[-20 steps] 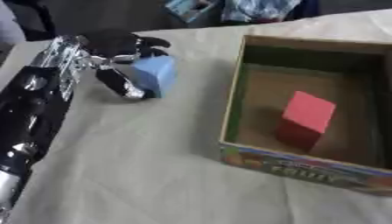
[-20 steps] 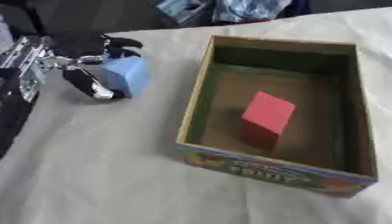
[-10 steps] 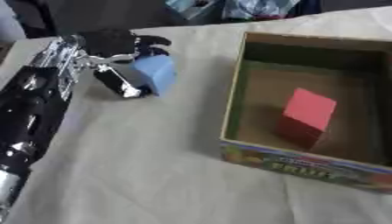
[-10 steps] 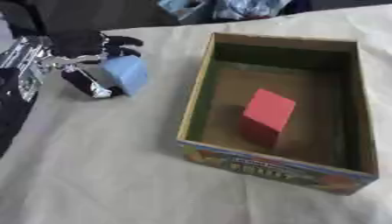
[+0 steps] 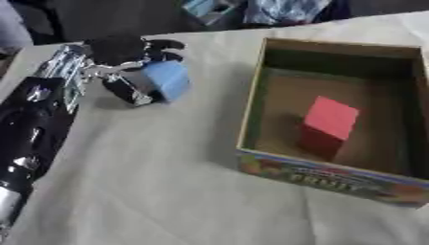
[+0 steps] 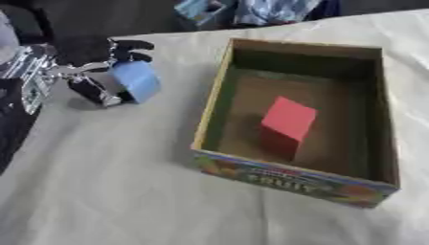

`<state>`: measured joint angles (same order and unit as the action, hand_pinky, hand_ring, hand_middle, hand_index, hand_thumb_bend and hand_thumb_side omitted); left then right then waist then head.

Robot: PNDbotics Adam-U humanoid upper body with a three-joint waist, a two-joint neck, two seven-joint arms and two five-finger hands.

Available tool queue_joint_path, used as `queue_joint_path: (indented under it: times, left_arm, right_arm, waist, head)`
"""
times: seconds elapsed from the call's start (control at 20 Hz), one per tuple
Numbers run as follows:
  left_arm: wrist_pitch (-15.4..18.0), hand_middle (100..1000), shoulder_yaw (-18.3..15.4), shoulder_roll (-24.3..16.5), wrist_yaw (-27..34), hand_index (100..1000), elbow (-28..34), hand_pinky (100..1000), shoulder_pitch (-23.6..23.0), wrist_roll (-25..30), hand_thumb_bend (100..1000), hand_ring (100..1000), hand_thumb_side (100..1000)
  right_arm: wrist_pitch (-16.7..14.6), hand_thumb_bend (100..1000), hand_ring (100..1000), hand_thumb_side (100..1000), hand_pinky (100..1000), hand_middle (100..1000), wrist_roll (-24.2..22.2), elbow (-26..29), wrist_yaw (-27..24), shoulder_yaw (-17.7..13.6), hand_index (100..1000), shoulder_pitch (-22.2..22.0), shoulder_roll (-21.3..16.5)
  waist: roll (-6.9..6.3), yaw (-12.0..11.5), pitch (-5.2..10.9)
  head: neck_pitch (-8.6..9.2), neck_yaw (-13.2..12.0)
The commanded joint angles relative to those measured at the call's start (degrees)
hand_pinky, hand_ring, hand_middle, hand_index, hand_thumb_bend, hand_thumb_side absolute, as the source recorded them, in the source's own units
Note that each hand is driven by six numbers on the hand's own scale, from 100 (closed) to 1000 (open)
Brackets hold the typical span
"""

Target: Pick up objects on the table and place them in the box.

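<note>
My left hand (image 5: 117, 67) comes in from the left, its fingers and thumb curled round a light blue block (image 5: 167, 79) just above the cloth, left of the box. The cardboard box (image 5: 335, 173) with a colourful fruit print stands open at the right. Inside it a red block (image 5: 331, 124) rests flat on the brown floor. My right hand shows in neither view.
A pale cloth (image 5: 142, 191) covers the table. Beyond the far edge lie blue and pale items (image 5: 251, 9) against a dark background. My black and silver left forearm (image 5: 33, 129) stretches along the left side.
The left hand with the blue block has shifted slightly up and away from me; the box and red block keep their places.
</note>
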<state>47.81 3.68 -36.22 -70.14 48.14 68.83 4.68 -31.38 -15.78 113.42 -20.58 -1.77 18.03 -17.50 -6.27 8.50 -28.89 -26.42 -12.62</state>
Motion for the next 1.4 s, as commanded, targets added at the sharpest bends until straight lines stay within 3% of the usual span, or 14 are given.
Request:
queue_joint_path:
  times: [0.05, 0.6, 0.65, 0.7, 0.8, 1.15, 1.4]
  left_arm:
    - [-0.5, 1000, -0.1, -1.5, 1.4, 364, 0.5, 367, 0.7, -1.1, 100, 406, 293]
    - [-1.7, 1000, 0.5, -1.7, 4.4, 344, 0.2, 337, -0.3, -1.4, 100, 381, 188]
    - [-1.6, 1000, 0.5, -1.7, 5.1, 343, 0.2, 333, -0.4, -1.2, 100, 378, 286]
    - [-1.5, 1000, 0.7, -1.6, 6.1, 343, 0.3, 330, -0.5, -0.9, 100, 376, 202]
    - [-1.1, 1000, 1.1, -1.5, 8.6, 332, 1.0, 316, -0.5, -0.1, 100, 364, 158]
    - [-3.2, 1000, 5.1, 0.1, 17.9, 323, 9.1, 307, -0.2, 3.8, 100, 346, 100]
    - [-6.9, 1000, 7.6, 3.3, 19.2, 325, 17.3, 322, -0.8, 5.0, 100, 360, 100]
  right_arm:
    - [0.2, 473, 745, 873, 875, 531, 0.4, 1.2, -0.9, -0.5, 902, 0.0, -1.5]
    - [0.6, 470, 745, 866, 875, 534, 1.3, 1.2, -2.7, -1.0, 899, -0.7, -2.4]
    - [0.6, 511, 745, 879, 875, 534, 1.4, 1.2, -2.9, -1.0, 898, -0.8, -2.6]
    - [0.6, 482, 745, 863, 875, 534, 1.5, 1.2, -3.1, -1.1, 897, -0.8, -2.7]
    - [0.6, 482, 745, 861, 875, 535, 1.7, 1.2, -3.4, -1.2, 896, -1.1, -2.9]
    - [0.4, 481, 745, 861, 874, 537, 2.7, 1.2, -4.9, -1.6, 891, -1.9, -3.7]
    - [0.2, 478, 745, 861, 873, 540, 3.3, 1.2, -6.5, -1.6, 888, -1.9, -4.1]
  waist:
    - [0.11, -0.2, 2.19]
    - [-0.01, -0.7, 4.47]
    - [-0.02, -0.7, 4.7]
    - [-0.02, -0.8, 4.94]
    - [0.01, -0.9, 5.5]
    - [0.27, -1.5, 7.53]
    - [0.51, -1.3, 8.73]
  head:
    - [-0.77, 0.1]
    - [-2.69, 0.5]
    - [-2.83, 0.6]
    - [-2.99, 0.7]
    - [-3.53, 0.8]
    - [-6.53, 2.3]
    - [-7.79, 2.4]
